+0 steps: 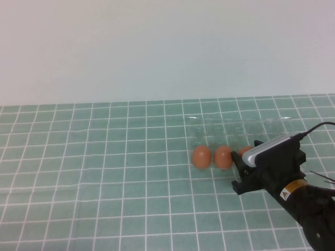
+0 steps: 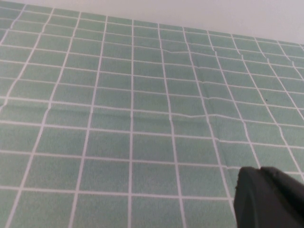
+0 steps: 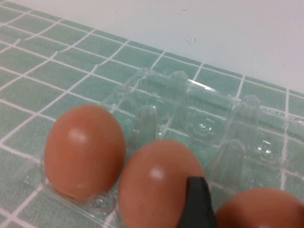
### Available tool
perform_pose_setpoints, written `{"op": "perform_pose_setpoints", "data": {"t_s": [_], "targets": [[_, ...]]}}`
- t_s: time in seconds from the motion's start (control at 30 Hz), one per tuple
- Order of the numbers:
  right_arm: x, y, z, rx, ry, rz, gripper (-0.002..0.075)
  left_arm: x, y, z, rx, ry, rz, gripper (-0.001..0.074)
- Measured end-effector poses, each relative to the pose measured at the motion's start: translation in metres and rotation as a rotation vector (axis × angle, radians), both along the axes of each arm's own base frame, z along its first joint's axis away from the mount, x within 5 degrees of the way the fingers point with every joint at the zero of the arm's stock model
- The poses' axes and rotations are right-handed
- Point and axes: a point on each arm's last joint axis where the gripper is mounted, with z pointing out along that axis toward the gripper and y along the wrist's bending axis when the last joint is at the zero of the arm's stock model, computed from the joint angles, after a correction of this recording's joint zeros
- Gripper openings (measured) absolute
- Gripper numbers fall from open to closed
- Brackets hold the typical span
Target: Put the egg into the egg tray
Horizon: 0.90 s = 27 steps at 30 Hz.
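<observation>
Three eggs sit upright, long axes vertical, in the near row of the egg tray [image 1: 238,128]; green table [image 1: 104,172] spreads bare leftward. The egg [image 1: 245,152] nearest the right gripper [image 1: 242,170] lies between its fingers; its opening cannot be told. The left gripper [image 2: 266,199] hovers over bare cloth, grip unclear.

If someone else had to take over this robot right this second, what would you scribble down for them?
Right gripper: low over the near row of the egg tray, at the rightmost egg. One black fingertip shows between two eggs; whether it grips anything is unclear.
Left gripper: over bare green tiled cloth, away from the eggs, nothing near it.
Eggs: three in a row along the tray's near edge; left egg and middle egg seem to sit in cups.
Done: apparently two eggs seated.
Left: confirm the third is seated, then back the right arm off.
</observation>
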Motion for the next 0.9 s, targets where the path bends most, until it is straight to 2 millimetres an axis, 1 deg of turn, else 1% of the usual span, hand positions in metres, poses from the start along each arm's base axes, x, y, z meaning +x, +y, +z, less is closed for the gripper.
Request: {"op": "perform_pose_setpoints", "data": {"t_s": [0.27, 0.37, 0.43, 0.5, 0.57, 0.6, 0.63, 0.67, 0.73, 0.83, 0.9], "targets": [[0.0, 0.0, 0.001, -0.009, 0.0, 0.002, 0.0481, 0.0, 0.0, 0.0, 0.0, 0.0, 0.0, -0.0001], [-0.001, 0.001, 0.012, -0.015, 0.011, 0.021, 0.0461, 0.0, 0.0, 0.0, 0.0, 0.0, 0.0, -0.0001], [-0.003, 0.002, 0.025, -0.035, 0.013, 0.04, 0.0414, 0.0, 0.0, 0.0, 0.0, 0.0, 0.0, -0.0001], [-0.006, 0.002, 0.047, -0.052, 0.004, 0.061, 0.0316, 0.0, 0.0, 0.0, 0.0, 0.0, 0.0, -0.0001], [-0.011, 0.0, 0.072, -0.055, -0.007, 0.072, 0.0185, 0.0, 0.0, 0.0, 0.0, 0.0, 0.0, -0.0001], [-0.015, -0.002, 0.089, -0.05, -0.015, 0.075, 0.012, 0.0, 0.0, 0.0, 0.0, 0.0, 0.0, -0.0001], [-0.021, -0.005, 0.106, -0.04, -0.023, 0.077, 0.0078, 0.0, 0.0, 0.0, 0.0, 0.0, 0.0, -0.0001], [-0.028, -0.008, 0.125, -0.021, -0.047, 0.078, 0.005, 0.0, 0.0, 0.0, 0.0, 0.0, 0.0, -0.0001], [-0.045, -0.017, 0.162, 0.023, -0.091, 0.075, 0.0021, 0.0, 0.0, 0.0, 0.0, 0.0, 0.0, -0.0001], [-0.071, -0.031, 0.207, 0.107, -0.203, 0.064, 0.0006, 0.0, 0.0, 0.0, 0.0, 0.0, 0.0, -0.0001], [-0.086, -0.039, 0.23, 0.148, -0.284, 0.063, 0.0004, 0.0, 0.0, 0.0, 0.0, 0.0, 0.0, -0.0001]]}}
